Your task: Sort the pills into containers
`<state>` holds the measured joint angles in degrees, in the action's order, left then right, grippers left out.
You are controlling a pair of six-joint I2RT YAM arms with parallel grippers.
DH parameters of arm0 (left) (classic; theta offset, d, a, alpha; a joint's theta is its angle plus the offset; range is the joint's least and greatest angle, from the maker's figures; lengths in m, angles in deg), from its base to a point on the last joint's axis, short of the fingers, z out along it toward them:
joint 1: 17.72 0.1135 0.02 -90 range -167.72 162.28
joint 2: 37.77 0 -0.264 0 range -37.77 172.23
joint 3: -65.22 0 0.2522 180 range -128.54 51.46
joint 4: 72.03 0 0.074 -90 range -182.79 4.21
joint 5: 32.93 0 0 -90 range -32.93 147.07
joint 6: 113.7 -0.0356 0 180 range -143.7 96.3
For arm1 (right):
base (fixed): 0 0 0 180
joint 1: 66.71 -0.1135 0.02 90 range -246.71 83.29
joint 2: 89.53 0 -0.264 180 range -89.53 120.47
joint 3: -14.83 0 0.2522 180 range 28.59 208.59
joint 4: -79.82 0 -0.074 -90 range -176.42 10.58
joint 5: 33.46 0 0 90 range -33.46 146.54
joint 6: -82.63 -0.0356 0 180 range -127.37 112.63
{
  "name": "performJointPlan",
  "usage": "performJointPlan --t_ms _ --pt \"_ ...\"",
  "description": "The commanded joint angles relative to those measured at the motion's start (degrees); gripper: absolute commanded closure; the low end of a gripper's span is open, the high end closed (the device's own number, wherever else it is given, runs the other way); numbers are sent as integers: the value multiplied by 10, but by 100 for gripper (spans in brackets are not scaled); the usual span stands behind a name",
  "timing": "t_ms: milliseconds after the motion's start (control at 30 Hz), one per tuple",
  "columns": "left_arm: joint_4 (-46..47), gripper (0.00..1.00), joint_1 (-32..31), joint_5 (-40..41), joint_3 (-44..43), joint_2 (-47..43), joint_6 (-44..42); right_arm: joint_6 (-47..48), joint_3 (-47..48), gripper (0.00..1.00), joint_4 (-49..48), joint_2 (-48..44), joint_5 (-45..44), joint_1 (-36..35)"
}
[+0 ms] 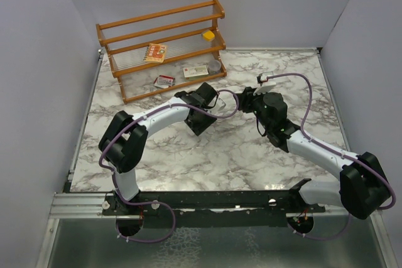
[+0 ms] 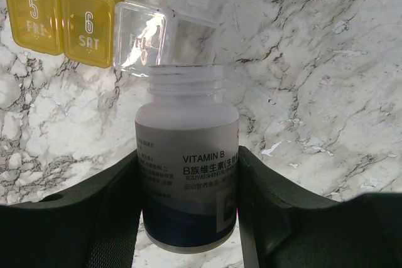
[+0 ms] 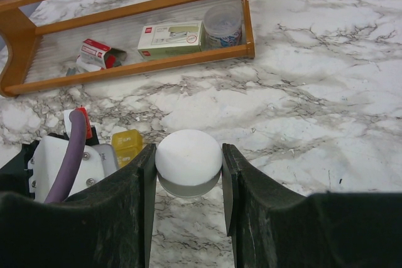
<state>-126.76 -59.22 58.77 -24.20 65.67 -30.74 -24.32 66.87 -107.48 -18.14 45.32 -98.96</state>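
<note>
pill bottle (image 2: 186, 131) — uncapped, pinched by left gripper (image 2: 188, 162), mouth beside open clear organiser cell (image 2: 139, 34); right gripper (image 3: 188, 154) pinches white cap (image 3: 188, 162) — likely pouring step, next wants careful tilt.

Small print on the bottle (image 2: 187, 123) is illegible.

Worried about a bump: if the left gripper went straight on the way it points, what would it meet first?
Most likely the marble table top, just beyond the uncapped white Vitamin B bottle held in the left gripper; the gap's depth is unclear.
</note>
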Motion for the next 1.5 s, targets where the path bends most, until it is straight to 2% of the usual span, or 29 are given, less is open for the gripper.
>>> performJointPlan --t_ms 0,1067,1467 --pt "-21 100 -9 16 -22 10 -13 -4 -4 99 -20 -6 3 1" --pt "-61 100 -14 42 -61 42 -51 -6 -10 99 -21 -10 -1 1" --pt "-77 100 -15 56 -89 61 -61 -6 -24 99 -28 -31 -42 1"
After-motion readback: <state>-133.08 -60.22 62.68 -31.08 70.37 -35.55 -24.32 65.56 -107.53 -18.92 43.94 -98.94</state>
